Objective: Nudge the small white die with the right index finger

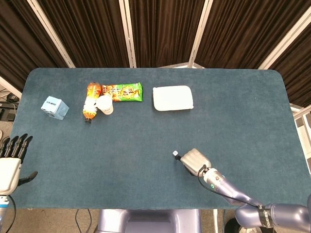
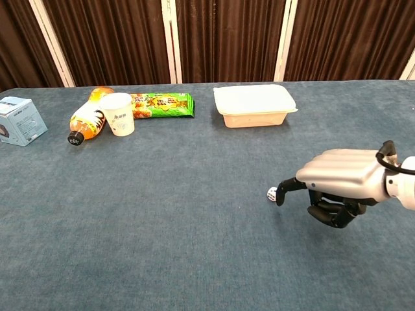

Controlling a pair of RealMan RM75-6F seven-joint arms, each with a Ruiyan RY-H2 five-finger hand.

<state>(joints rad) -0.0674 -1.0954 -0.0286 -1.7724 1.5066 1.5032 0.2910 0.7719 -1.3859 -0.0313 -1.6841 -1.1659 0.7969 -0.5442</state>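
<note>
The small white die [image 1: 174,153] [image 2: 272,193] lies on the blue-green tablecloth, right of centre and towards the near edge. My right hand [image 1: 194,159] [image 2: 337,178] hovers just to its right, palm down. Its index finger [image 2: 285,189] reaches out to the left, the tip down at the die's right side and touching it or nearly so; the other fingers are curled under, holding nothing. My left hand [image 1: 10,162] hovers above the table at the near left corner, fingers straight and apart, empty; the chest view does not show it.
Along the far side lie a pale blue box [image 1: 54,107] [image 2: 19,120], an orange bottle [image 1: 91,101] on its side, a white cup [image 1: 104,104], a green snack packet [image 1: 122,92] and a white lidded container [image 1: 173,98]. The table's near edge [image 1: 146,208] is close behind my right hand.
</note>
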